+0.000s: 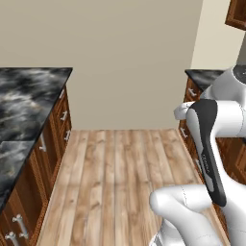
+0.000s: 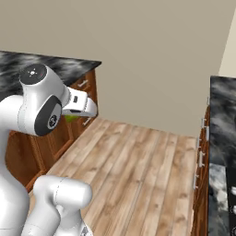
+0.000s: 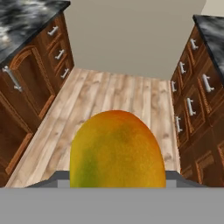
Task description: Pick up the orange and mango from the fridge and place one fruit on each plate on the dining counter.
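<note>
The mango (image 3: pixel 117 151), yellow-orange with a green patch, sits large at the bottom middle of the hand view and hides my fingertips. In the right base view a green edge of the mango (image 2: pixel 70 118) peeks out under the white hand, where my gripper (image 2: pixel 73 114) is shut on it, held high above the wooden floor. The orange, the fridge and the plates are out of view. I cannot tell whether either counter here is the dining counter.
A black-and-white marbled counter (image 1: pixel 29 96) on brown drawer cabinets (image 1: pixel 53 144) runs along the left. A second marbled counter (image 2: pixel 223 115) with cabinets (image 3: pixel 197 109) lines the right. Between them lies a plank floor (image 1: pixel 120 173) ending at a beige wall (image 1: pixel 125 57).
</note>
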Robot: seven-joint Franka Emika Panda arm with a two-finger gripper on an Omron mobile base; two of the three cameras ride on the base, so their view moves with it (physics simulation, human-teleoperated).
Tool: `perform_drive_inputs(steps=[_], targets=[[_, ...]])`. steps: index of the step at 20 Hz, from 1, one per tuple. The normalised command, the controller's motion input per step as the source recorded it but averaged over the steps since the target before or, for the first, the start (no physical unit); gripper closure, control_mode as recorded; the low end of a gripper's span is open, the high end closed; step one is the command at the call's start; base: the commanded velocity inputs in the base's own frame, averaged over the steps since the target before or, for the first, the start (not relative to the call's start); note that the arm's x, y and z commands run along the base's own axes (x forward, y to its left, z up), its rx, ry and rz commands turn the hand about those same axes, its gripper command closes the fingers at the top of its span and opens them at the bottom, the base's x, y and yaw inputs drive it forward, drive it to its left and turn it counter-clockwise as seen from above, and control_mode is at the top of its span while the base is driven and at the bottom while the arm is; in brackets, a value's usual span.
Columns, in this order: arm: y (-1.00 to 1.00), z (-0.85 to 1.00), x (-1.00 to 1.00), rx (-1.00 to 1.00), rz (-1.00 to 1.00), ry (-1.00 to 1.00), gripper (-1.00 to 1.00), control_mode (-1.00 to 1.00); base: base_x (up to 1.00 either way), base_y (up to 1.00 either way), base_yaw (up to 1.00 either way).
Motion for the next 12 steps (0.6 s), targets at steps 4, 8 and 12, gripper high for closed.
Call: perform_drive_inputs(steps=[4, 8, 12], targets=[[0.0, 0.0, 0.0, 0.0, 0.0, 0.0, 1.0, 1.0, 1.0, 0.0, 0.0], [0.0, 0.0, 0.0, 0.0, 0.0, 0.0, 1.0, 1.0, 1.0, 0.0, 0.0], [0.0, 0.0, 0.0, 0.0, 0.0, 0.0, 1.0, 1.0, 1.0, 0.0, 0.0]])
